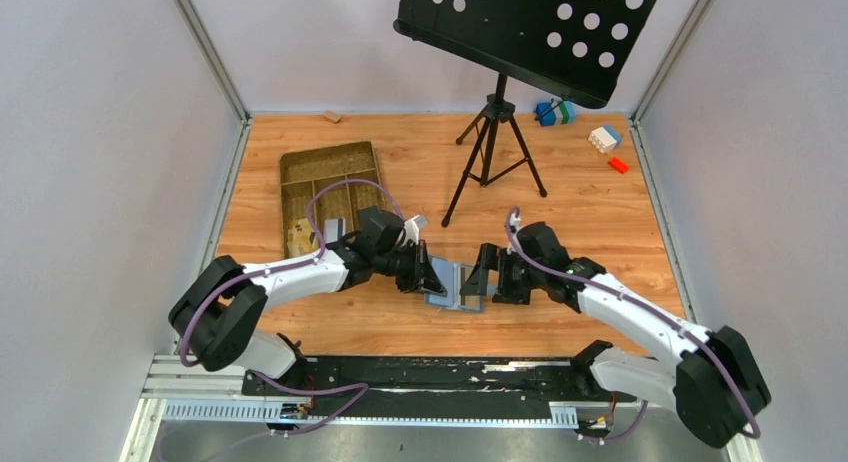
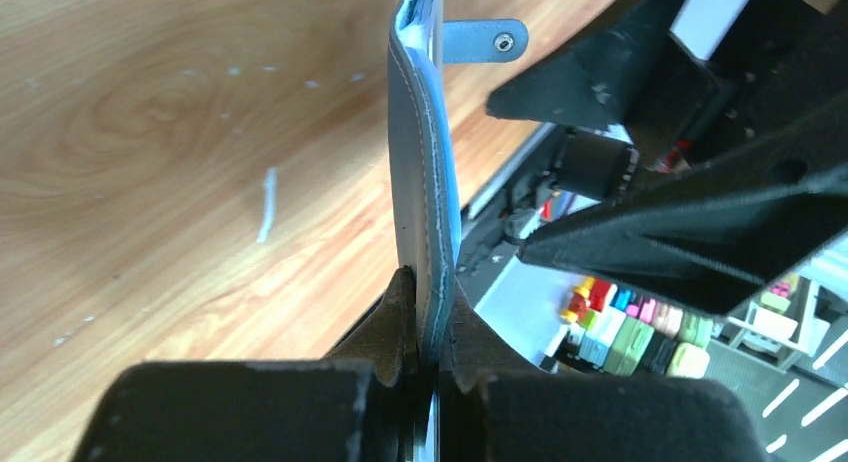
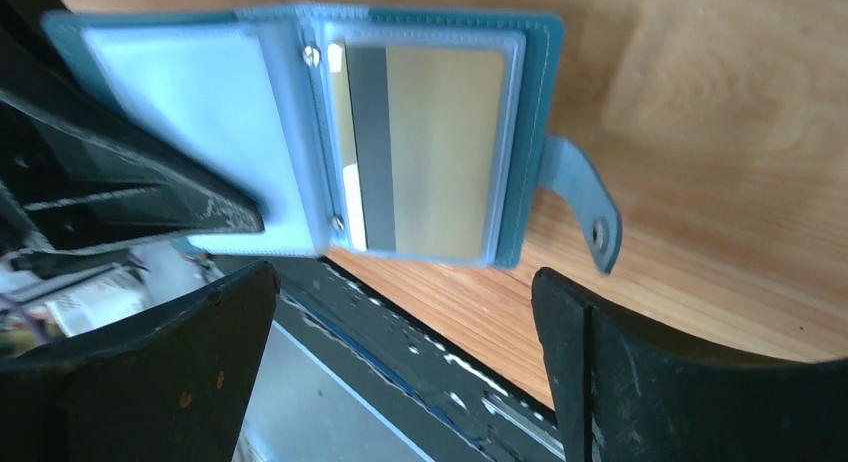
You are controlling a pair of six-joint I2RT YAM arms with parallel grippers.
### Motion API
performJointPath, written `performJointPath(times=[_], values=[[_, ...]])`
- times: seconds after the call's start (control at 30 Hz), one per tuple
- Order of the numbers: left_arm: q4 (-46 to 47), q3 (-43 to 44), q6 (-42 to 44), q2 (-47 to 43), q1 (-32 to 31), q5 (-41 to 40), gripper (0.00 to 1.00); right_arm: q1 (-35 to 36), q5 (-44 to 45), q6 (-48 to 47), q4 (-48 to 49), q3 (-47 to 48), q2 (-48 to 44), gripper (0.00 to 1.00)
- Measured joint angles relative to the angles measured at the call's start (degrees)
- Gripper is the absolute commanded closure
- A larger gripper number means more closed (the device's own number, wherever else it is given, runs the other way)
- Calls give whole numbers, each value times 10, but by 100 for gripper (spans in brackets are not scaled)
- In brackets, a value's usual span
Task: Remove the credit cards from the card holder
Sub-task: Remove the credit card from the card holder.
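Card holder (image 3: 300, 132) was open like a book, held up over the near part of the table (image 1: 600, 212) between the two arms. Left gripper (image 2: 432, 292) was clamped on one cover at its edge, a finger pressed flat against each face. Right gripper (image 3: 405, 277) had its jaws wide apart, facing the open inside and touching nothing.

One silvery credit card (image 3: 440, 142) with a dark stripe sat in a clear sleeve on the tab (image 3: 590, 217) side. Black card not visible in any view.

Judgement: opening step done, extraction not begun, no card out yet. Next move likely calls for the right fingers to close on an exposed edge of the silvery card and draw it out along the sleeve, with the left grip firm as counter-hold. Sleeve mouth could not be made out, so pull direction is uncertain.
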Motion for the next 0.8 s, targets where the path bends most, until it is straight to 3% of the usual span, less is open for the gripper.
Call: performJointPath(times=[0.43, 0.63, 0.8], values=[[75, 1, -103, -85, 0, 41, 100, -71, -25, 93, 55, -81, -248, 0], [100, -2, -129, -112, 0, 45, 100, -79, -13, 135, 41, -97, -282, 1], [116, -2, -143, -114, 1, 51, 100, -95, -15, 145, 34, -97, -284, 8]])
